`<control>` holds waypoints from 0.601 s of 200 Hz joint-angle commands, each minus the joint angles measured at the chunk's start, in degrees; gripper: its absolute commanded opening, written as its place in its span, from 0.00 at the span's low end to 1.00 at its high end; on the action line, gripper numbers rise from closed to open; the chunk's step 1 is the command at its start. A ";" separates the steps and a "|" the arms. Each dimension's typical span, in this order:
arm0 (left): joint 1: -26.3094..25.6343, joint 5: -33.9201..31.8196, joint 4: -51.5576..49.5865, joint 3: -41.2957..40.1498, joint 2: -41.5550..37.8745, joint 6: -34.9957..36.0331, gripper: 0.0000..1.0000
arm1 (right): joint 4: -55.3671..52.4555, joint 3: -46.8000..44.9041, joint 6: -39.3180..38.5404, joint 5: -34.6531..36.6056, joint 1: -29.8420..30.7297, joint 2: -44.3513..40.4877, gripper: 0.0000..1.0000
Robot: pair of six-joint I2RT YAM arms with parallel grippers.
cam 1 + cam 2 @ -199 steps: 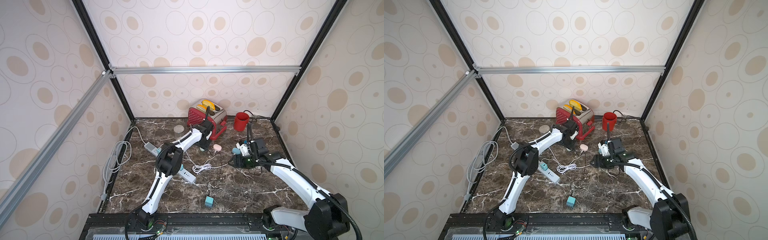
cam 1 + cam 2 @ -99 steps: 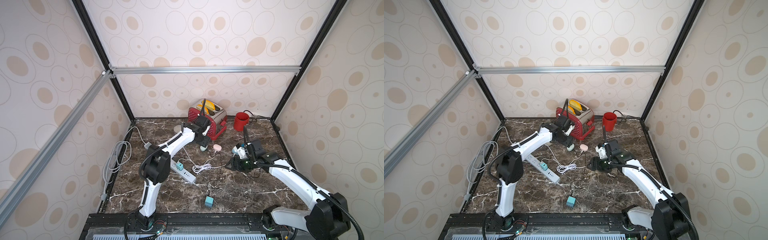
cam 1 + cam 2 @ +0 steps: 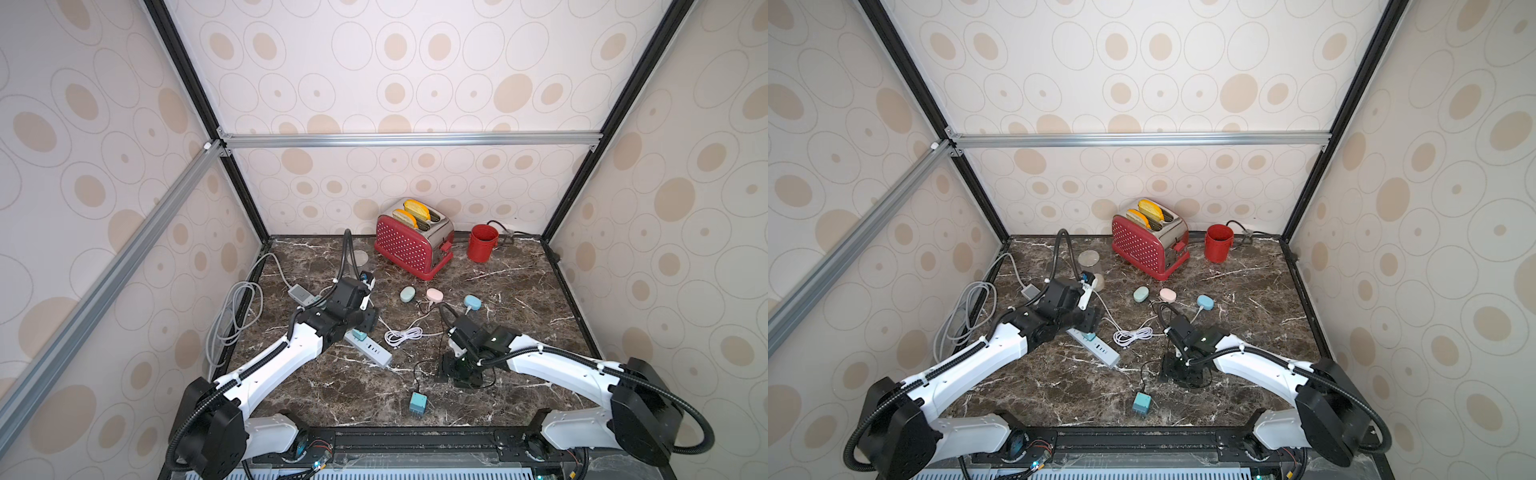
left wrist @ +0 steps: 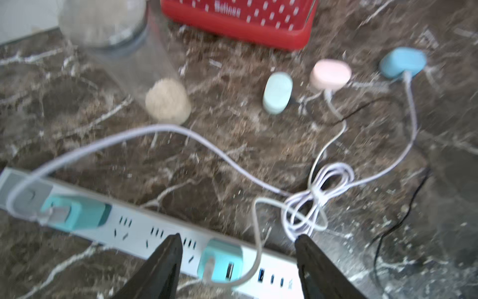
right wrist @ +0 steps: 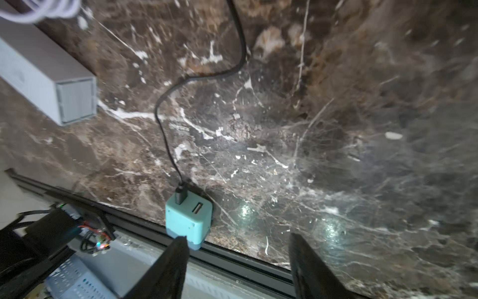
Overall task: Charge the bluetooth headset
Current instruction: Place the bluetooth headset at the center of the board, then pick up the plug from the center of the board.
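Teal charger block (image 5: 188, 220), black cable (image 5: 162, 134) attached: likely light, rigid, smooth; best pinched across flat sides, clear of cable. Both spread, empty: left tool (image 4: 238, 235), right tool (image 5: 236, 236).

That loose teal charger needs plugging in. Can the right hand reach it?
Likely yes: the right hand is open, the teal charger lies just ahead, and only its black cable is nearby.

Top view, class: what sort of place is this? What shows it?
Probably a robot test booth staged as a kitchen counter: wallpapered panels on an aluminium frame, robot arms at a marble-look tabletop, a red toaster and power strip.
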 commanded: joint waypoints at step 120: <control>0.44 5.93 7.68 -12.92 -16.93 -5.30 0.69 | -2.56 11.27 22.18 8.05 15.15 14.62 0.73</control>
